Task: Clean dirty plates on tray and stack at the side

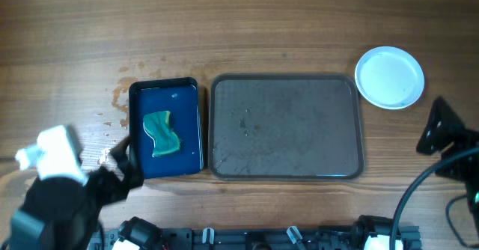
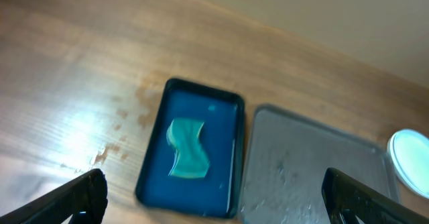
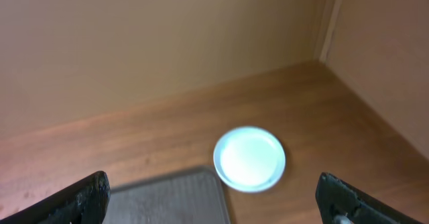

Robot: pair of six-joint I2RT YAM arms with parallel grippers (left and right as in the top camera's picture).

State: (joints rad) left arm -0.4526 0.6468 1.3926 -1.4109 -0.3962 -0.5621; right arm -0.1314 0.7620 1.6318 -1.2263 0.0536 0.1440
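- Black-fingered left gripper (image 2: 214,180) is hanging at about 8 o'clock of the table (image 1: 247,25), jaws spread wide and carrying nothing. The right gripper (image 3: 211,182) is hovering at 3 o'clock, likewise released and empty.
- Judging by that, the cleaning is looking finished or nearly so, and the step in hand is probably getting both arms clear. Doing it well is meaning lifting straight up and keeping the left fingers off the blue dish (image 1: 165,83), whose near left corner is lying well below them.
- The green sponge (image 1: 162,134) is lying crumpled inside that dish, at 9 o'clock of the grey tray (image 1: 284,76), so no wiping tool is needing to be put back.
- Crumbs or stains (image 1: 112,108) are speckling the wood at 9 o'clock of the dish; they are not blocking anything.
- The grey tray is sitting at centre and showing no plates, only faint marks on its floor.
- The white plate (image 1: 389,78) is resting farthest out, at 2 o'clock, off the tray and near its far right corner without touching it. Whether it is one plate or a stack I cannot tell.
- Nothing is standing between the right gripper and that plate.
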